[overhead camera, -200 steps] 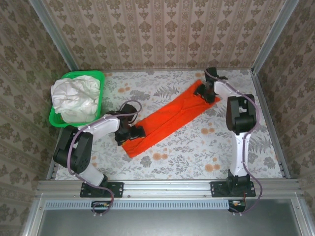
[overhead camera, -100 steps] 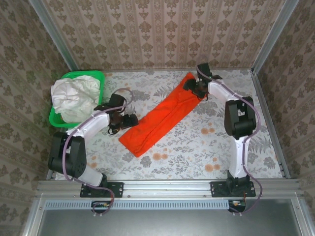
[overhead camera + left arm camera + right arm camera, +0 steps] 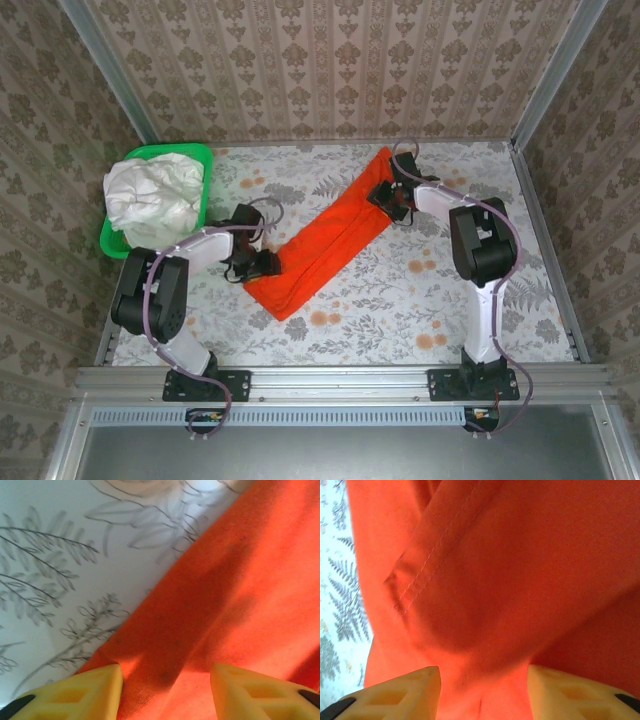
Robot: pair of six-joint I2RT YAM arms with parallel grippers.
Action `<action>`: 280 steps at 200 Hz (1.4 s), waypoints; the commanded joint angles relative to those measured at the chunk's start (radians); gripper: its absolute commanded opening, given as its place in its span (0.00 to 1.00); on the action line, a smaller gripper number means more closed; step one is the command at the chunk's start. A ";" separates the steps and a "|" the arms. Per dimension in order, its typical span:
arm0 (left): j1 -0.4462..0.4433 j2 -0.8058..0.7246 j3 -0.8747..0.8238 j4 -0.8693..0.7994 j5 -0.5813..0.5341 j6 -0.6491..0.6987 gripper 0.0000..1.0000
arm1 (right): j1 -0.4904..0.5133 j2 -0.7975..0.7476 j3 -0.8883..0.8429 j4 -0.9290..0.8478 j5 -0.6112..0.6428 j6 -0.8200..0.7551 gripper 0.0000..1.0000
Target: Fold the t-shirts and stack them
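Observation:
The orange-red t-shirt [image 3: 330, 240] lies folded into a long strip, running diagonally from the table's middle left up to the back right. My left gripper [image 3: 268, 264] sits at the strip's lower left edge. In the left wrist view its jaws [image 3: 166, 692] stand apart, open, with flat orange cloth [image 3: 225, 595] between them. My right gripper [image 3: 385, 196] is at the strip's upper end. Its jaws [image 3: 484, 695] are also open, and a rounded fold of orange cloth [image 3: 510, 580] bulges between them. The white t-shirt [image 3: 150, 200] lies crumpled in the basket.
The green plastic basket [image 3: 203, 190] stands at the back left by the wall. Patterned walls and metal rails enclose the floral table [image 3: 400, 290]. Bare table shows in front of the strip and to the right of it.
Both grippers slid along the shirt's ends: the left one went up, then back to the lower left edge, the right one moved left. Both sets of jaws have narrowed.

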State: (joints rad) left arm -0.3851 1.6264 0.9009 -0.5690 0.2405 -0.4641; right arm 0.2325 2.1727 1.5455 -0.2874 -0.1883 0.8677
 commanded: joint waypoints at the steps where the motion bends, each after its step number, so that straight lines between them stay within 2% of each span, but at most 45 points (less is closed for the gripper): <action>1: -0.061 -0.019 -0.050 -0.055 0.030 -0.034 0.50 | 0.000 0.082 0.098 -0.053 0.006 -0.002 0.48; 20: -0.141 -0.047 -0.096 -0.026 0.038 -0.078 0.50 | 0.003 0.151 0.194 -0.087 -0.013 -0.003 0.48; 80: -0.303 -0.054 -0.146 0.071 0.070 -0.163 0.55 | 0.073 0.415 0.633 -0.256 -0.105 -0.009 0.52; 104: -0.326 -0.039 -0.110 0.072 0.051 -0.137 0.60 | 0.092 0.517 0.821 -0.289 -0.177 -0.055 0.56; 119: -0.328 -0.046 -0.081 0.073 0.040 -0.110 0.66 | 0.092 0.567 0.952 -0.334 -0.234 -0.131 0.60; 140: -0.328 -0.092 -0.056 0.078 0.007 -0.089 0.76 | 0.086 0.537 1.019 -0.396 -0.213 -0.248 0.64; 167: -0.303 -0.177 -0.046 0.069 -0.047 -0.059 0.88 | 0.079 0.372 0.868 -0.360 -0.166 -0.350 0.68; 190: -0.238 -0.239 -0.067 0.079 -0.050 -0.057 0.89 | 0.091 0.174 0.580 -0.257 -0.141 -0.390 0.70; 212: -0.169 -0.262 -0.113 0.096 0.007 -0.068 0.81 | 0.123 -0.018 0.256 -0.099 -0.120 -0.420 0.71; 232: -0.155 -0.276 -0.160 0.120 0.044 -0.081 0.73 | 0.162 -0.158 0.015 -0.011 -0.095 -0.477 0.72; 257: -0.163 -0.274 -0.207 0.136 0.089 -0.108 0.56 | 0.204 -0.296 -0.177 0.038 -0.070 -0.539 0.74; 280: -0.187 -0.269 -0.247 0.136 0.068 -0.134 0.48 | 0.228 -0.373 -0.266 0.031 -0.056 -0.571 0.76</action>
State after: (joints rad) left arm -0.5510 1.3609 0.6853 -0.4404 0.2878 -0.5701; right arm 0.4507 1.8729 1.3613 -0.3035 -0.2920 0.3748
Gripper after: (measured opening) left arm 0.505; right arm 0.749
